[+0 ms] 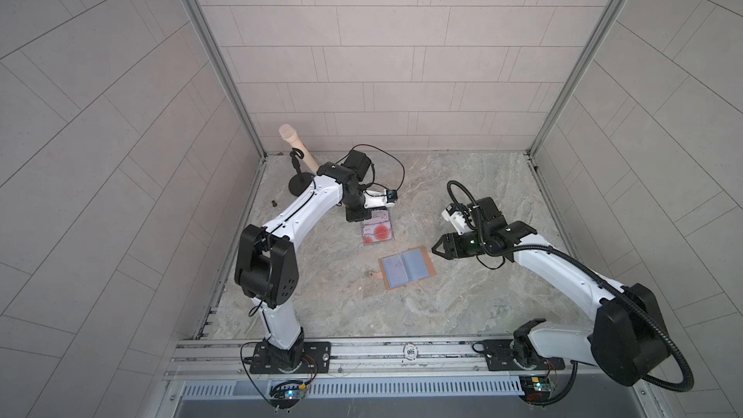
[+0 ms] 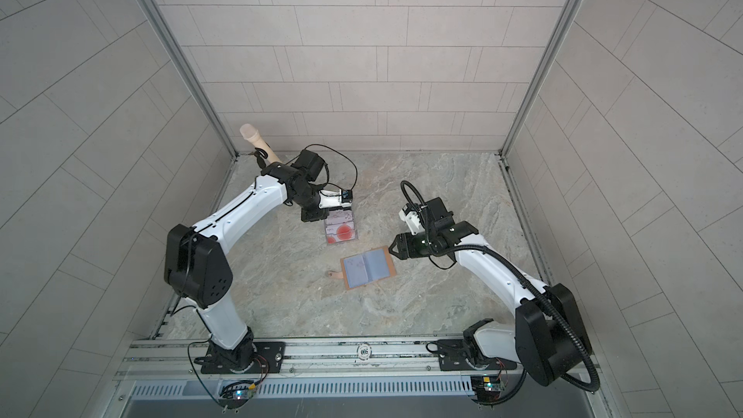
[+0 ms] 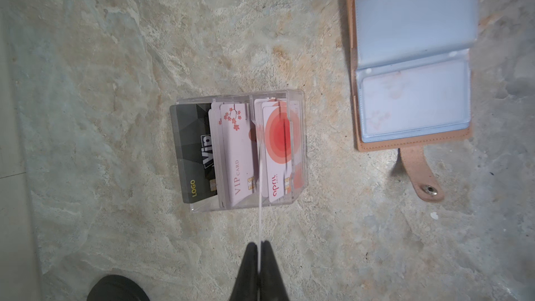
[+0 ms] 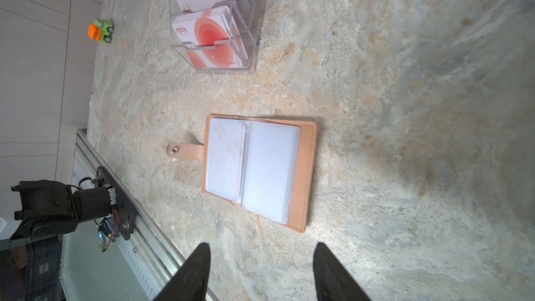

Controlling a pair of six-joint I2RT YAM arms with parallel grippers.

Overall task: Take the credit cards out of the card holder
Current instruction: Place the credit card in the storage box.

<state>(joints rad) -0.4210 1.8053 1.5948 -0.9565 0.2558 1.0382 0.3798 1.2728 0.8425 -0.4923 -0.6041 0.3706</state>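
Marbled tabletop, tiled walls. Holder (image 1: 407, 267) lies open and flat at frame centre in both top views, strap at its lower left. Sleeved card (image 4: 225, 160) shows faintly through the left page in the right wrist view; the right page looks empty. Box (image 3: 231, 208), clear, sits just up-left of holder, with card stacks inside.

Step, by my read: dropping a pulled card into box. Next move calls for lining it up with a slot, lowering, then letting go. After that comes the sleeved card, probably with holder pinned.

Left gripper (image 3: 260, 246) is pinched tight on card (image 3: 260, 221), seen edge-on over the gap between two stacks; can't tell if it touches box. Right gripper (image 4: 262, 244) has jaws well apart, empty, touching nothing, just right of holder in both top views.
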